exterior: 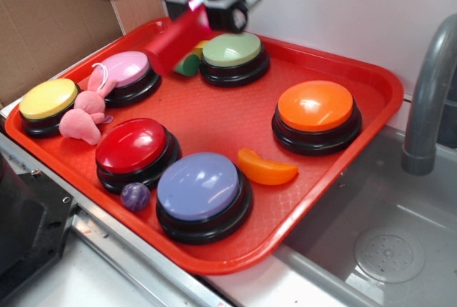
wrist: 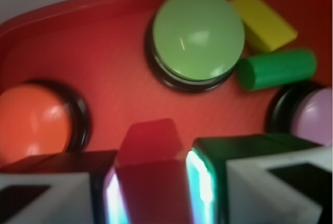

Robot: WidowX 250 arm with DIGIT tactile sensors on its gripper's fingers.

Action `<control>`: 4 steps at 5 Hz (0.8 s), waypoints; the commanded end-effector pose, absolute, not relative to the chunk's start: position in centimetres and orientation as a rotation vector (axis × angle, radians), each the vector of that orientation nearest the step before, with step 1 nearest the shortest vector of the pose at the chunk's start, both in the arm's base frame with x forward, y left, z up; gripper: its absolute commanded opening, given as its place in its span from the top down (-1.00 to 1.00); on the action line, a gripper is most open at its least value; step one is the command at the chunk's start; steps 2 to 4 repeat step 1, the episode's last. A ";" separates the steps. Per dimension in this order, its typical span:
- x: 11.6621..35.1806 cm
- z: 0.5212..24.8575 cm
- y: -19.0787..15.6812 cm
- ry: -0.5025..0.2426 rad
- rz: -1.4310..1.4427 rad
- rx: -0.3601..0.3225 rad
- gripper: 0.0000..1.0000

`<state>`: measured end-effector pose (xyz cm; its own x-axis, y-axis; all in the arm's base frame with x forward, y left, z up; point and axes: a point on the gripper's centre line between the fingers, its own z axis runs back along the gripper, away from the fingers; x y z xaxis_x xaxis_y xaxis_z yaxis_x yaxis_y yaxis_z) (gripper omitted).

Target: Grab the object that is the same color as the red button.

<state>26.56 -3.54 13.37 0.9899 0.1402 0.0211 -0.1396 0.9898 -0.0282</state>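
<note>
The red tray fills mid-frame beside a grey sink at lower right. Lower left sits the red button. At top, the gripper clamps the block, lifted above the tray.

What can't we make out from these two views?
- Red block: its lower end runs off the wrist view's bottom edge between the fingers of the gripper; motion-blurred in the exterior view.
- Gripper body: cut off by the exterior view's top edge.
- Yellow block and green cylinder: mostly hidden behind the red block in the exterior view.
- Red button: outside the wrist view.
</note>
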 end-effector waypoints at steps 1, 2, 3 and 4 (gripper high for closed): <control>25.8 17.5 -3.8 -0.152 0.017 -0.062 1.00; 25.8 17.5 -3.8 -0.152 0.017 -0.062 1.00; 25.8 17.5 -3.8 -0.152 0.017 -0.062 1.00; 25.8 17.5 -3.8 -0.152 0.017 -0.062 1.00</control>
